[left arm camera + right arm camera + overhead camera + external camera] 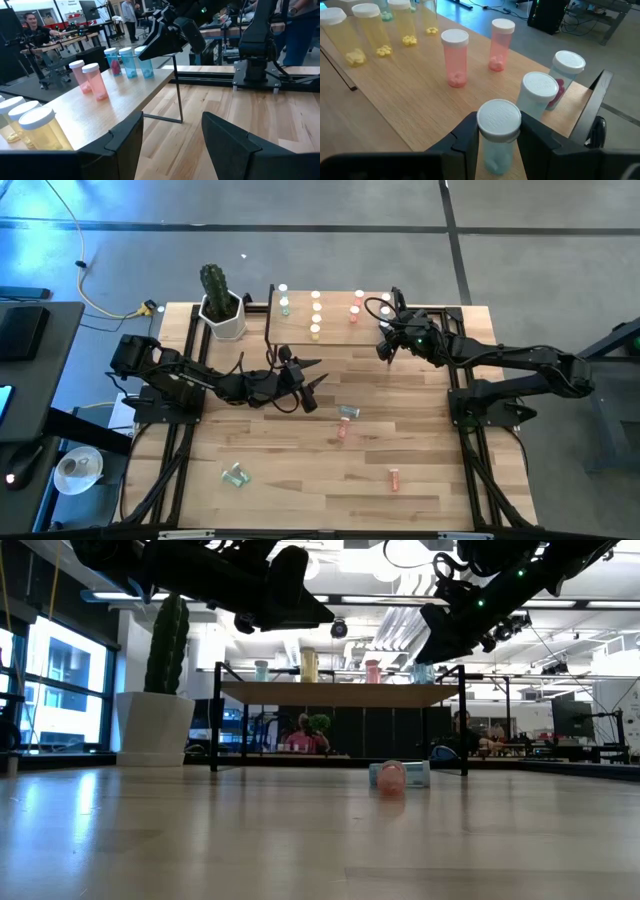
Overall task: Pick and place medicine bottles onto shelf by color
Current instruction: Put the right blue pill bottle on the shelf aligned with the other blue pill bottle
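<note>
Right gripper (pixel 497 137): hanging over the shelf (pixel 330 330) at its 3 o'clock end and clamping a pale blue bottle (pixel 496 135) just below its white cap, a dark finger on either side. The bottle is standing upright, though whether its base is touching the wood cannot be told.

Left gripper (pixel 312 375): hovering above the table (pixel 420 480) just off the shelf's 7 o'clock corner, fingers spread apart and holding nothing.

Shelf: light-wood riser on thin black legs, sitting at the table's 12 o'clock edge, with a white pot holding a cactus (pixel 218 300) beside it at 9 o'clock.

Bottles on the shelf: two more pale blue bottles (pixel 540 95) are standing just beside the gripped one; two pink bottles (pixel 455 57) are standing toward the middle; a row of yellow bottles (pixel 367 25) is standing beyond them, and two green ones (pixel 284 307) near the 9 o'clock end.

Bottles on the table: a teal bottle (pixel 349 412) and a pink one (pixel 342 432) are lying close together near the centre, a pink-red bottle (pixel 394 478) at 5 o'clock, and two green bottles (pixel 236 474) at 7 o'clock.
</note>
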`<control>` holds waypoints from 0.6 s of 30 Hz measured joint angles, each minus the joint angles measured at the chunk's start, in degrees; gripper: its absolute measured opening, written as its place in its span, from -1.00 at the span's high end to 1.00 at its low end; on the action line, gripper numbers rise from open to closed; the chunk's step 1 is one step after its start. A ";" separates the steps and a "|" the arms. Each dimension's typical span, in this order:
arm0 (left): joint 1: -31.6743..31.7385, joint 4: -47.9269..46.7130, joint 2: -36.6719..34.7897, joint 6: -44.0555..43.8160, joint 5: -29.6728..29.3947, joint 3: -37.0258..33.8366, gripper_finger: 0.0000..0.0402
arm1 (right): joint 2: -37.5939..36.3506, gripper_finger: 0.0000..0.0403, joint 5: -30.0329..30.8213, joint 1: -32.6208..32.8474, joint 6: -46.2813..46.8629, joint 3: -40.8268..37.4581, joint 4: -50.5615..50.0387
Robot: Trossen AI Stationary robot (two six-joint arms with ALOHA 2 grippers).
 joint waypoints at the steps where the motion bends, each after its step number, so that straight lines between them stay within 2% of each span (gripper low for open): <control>1: 0.00 0.00 0.00 0.00 0.00 0.00 0.04 | 0.00 0.48 0.00 0.00 0.02 0.00 -0.02; 8: 0.00 0.00 0.00 0.00 0.02 0.00 0.04 | 0.00 0.32 -0.20 0.02 0.02 -0.07 -0.39; 18: 0.00 0.00 0.02 0.00 0.02 0.00 0.04 | 0.00 0.30 0.13 0.00 -0.04 -0.07 0.57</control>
